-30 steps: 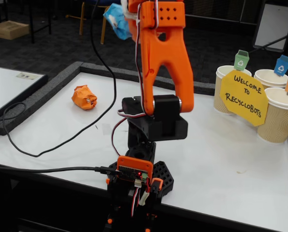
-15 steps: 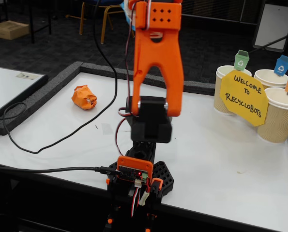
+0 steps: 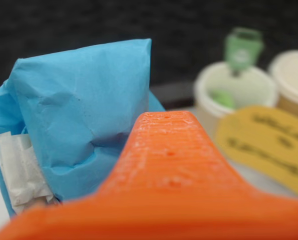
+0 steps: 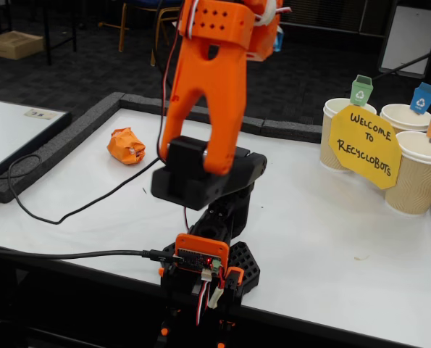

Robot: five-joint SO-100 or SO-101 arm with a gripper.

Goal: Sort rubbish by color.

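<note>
A crumpled light blue paper ball (image 3: pixel 73 120), patched with white tape (image 3: pixel 19 172), sits clamped in the orange gripper (image 3: pixel 138 150), carried high above the white table (image 4: pixel 331 239), apparently so it clears the cup rims. Ahead in the wrist view stands the green-tagged cup (image 3: pixel 236 92), something green already inside; the blue-tagged cup (image 4: pixel 407 116), its likely destination, waits beside it behind the yellow sign (image 4: pixel 363 148). An orange paper ball (image 4: pixel 126 146) lies on the table, still unsorted.
</note>
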